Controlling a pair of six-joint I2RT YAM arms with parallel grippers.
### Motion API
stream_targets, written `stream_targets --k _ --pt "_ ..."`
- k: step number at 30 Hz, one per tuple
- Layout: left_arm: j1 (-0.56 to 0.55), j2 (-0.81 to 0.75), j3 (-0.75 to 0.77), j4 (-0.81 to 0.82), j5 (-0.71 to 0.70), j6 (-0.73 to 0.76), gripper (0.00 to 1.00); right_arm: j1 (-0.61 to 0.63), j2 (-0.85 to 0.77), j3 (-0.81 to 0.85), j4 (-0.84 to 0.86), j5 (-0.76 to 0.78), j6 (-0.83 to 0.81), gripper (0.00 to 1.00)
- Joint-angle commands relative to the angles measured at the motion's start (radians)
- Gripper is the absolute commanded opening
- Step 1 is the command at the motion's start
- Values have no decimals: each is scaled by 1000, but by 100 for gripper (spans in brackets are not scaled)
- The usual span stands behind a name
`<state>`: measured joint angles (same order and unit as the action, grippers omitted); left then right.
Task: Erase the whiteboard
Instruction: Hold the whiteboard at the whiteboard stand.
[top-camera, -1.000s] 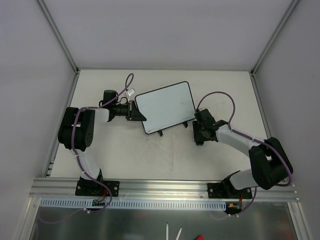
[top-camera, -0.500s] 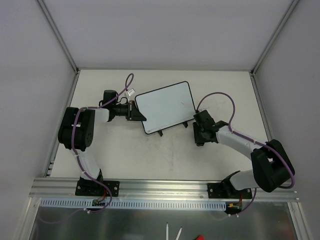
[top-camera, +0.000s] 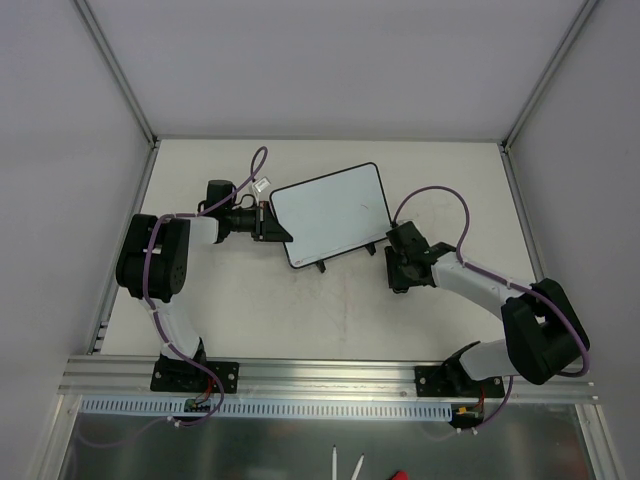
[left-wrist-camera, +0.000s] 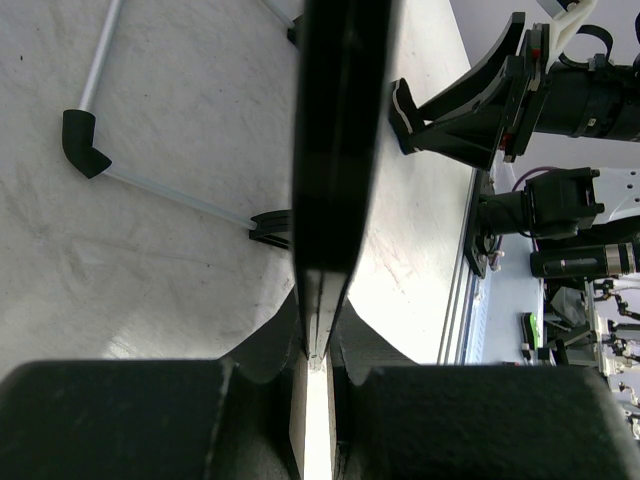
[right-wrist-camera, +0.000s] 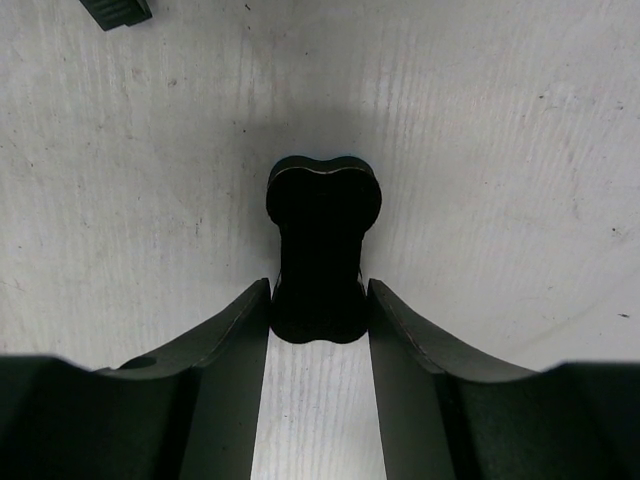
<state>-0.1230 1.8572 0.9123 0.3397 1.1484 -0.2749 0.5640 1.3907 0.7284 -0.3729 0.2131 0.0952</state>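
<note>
The whiteboard (top-camera: 332, 213) stood at the middle of the table (top-camera: 250, 320), somewhat toward the far side, its white face turned up to the overhead camera. Its long axis ran left to right across the table, the right end lying slightly farther from the arm bases than the left, so the board sat at a slant. Two small black feet (top-camera: 322, 267) showed along its near long edge.

The left gripper (top-camera: 274, 224) was clamped on the board's short left edge. In the left wrist view the whiteboard (left-wrist-camera: 335, 150) appeared edge-on, its black rim pinched between the closed fingers of the left gripper (left-wrist-camera: 318, 345) and running straight away from them.

The right gripper (top-camera: 399, 268) hung low over the table just beside the board's near right corner. In its wrist view, the right gripper (right-wrist-camera: 318, 300) had both fingers pressed against the sides of the eraser (right-wrist-camera: 322, 240), a black bone-shaped piece lying flat, its length pointing away from the fingers.
</note>
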Motion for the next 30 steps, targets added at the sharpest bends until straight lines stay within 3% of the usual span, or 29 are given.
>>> stream_targets --k 1,12,17,24,30 --pt "10 -7 19 -33 -36 5 0 10 4 2 -26 20 21 45" --pt "10 -7 19 -33 -38 5 0 22 -7 32 -43 37 6 15" --pt "10 -7 20 -31 -36 5 0 22 4 118 -44 34 -35 14" --pt "10 -6 22 -33 -36 3 0 20 105 368 -61 0 -116 12" --pt "10 -6 19 -33 -39 5 0 20 277 595 -54 9 -187 0"
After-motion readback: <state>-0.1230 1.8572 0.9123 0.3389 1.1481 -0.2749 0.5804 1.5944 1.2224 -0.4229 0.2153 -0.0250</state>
